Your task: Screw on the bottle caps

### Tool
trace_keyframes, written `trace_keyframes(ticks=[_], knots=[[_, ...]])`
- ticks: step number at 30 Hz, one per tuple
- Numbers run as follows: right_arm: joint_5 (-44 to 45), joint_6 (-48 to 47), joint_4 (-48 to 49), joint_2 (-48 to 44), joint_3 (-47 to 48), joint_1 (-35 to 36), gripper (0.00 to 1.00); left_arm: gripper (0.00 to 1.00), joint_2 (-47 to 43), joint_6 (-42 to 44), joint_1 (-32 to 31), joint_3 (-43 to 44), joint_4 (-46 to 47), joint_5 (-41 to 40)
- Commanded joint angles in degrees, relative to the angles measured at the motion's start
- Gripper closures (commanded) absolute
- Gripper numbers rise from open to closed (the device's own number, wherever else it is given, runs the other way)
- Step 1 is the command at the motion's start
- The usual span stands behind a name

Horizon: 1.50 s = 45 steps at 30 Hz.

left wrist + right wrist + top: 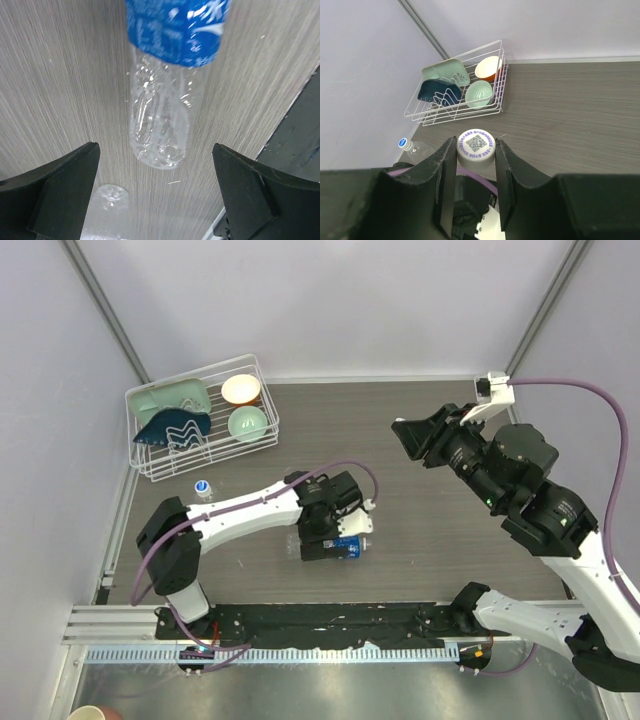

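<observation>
Item: my left gripper (154,146), jaws wide apart; labelled bottle (165,95) lying flat below, between them; could roll away on closing.
Item: my right gripper (475,154), clamped on white cap (476,145); risks cross-threading.

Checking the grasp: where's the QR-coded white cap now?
Right wrist view: the white cap is pinched in the right gripper, held up over the right side of the table.

The top camera looks down on the whole bench (330,430) from above its near edge. The left wrist camera sits very close, looking between its fingers (65,185) at a bottle (165,100), probably the one half hidden in the top view. The right wrist camera, raised, faces the dish rack (451,114), shared with the top view.
</observation>
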Motion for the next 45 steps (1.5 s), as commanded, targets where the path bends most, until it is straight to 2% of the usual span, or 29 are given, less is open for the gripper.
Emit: trace_keyframes(ticks=[1, 6, 14, 22, 29, 40, 44, 45], knots=[[-0.30, -0.12, 0.97, 0.22, 1.89, 0.13, 0.93, 0.00, -2.92, 2.43, 4.70, -2.62, 2.01, 2.30], [-0.65, 0.14, 0.96, 0.66, 1.98, 0.22, 0.93, 0.00, -3.63, 4.02, 5.93, -6.06, 5.26, 5.20], [-0.48, -0.21, 0.35, 1.54, 2.95, 0.22, 0.93, 0.00, -2.23, 6.92, 6.55, -7.99, 5.00, 11.97], [-0.48, -0.73, 0.00, 1.98, 3.03, 0.13, 0.93, 0.00, -0.46, 9.47, 7.69, -12.39, 9.30, 8.99], [-0.39, -1.00, 0.08, 2.68, 2.86, 0.22, 0.93, 0.00, 0.41, 11.49, 8.48, -13.18, 9.39, 6.88], [-0.57, -1.17, 0.17, 2.95, 3.12, 0.22, 0.94, 0.00, 3.49, 10.70, 8.48, -15.03, 13.08, 4.60], [-0.39, -1.17, 0.17, 2.95, 3.03, 0.22, 0.94, 0.10, 4.10, 10.62, 8.48, -16.61, 15.46, 2.75], [-0.39, -1.17, 0.09, 2.86, 3.03, 0.22, 0.94, 0.19, 4.37, 10.27, 8.48, -17.04, 16.50, 2.40]])
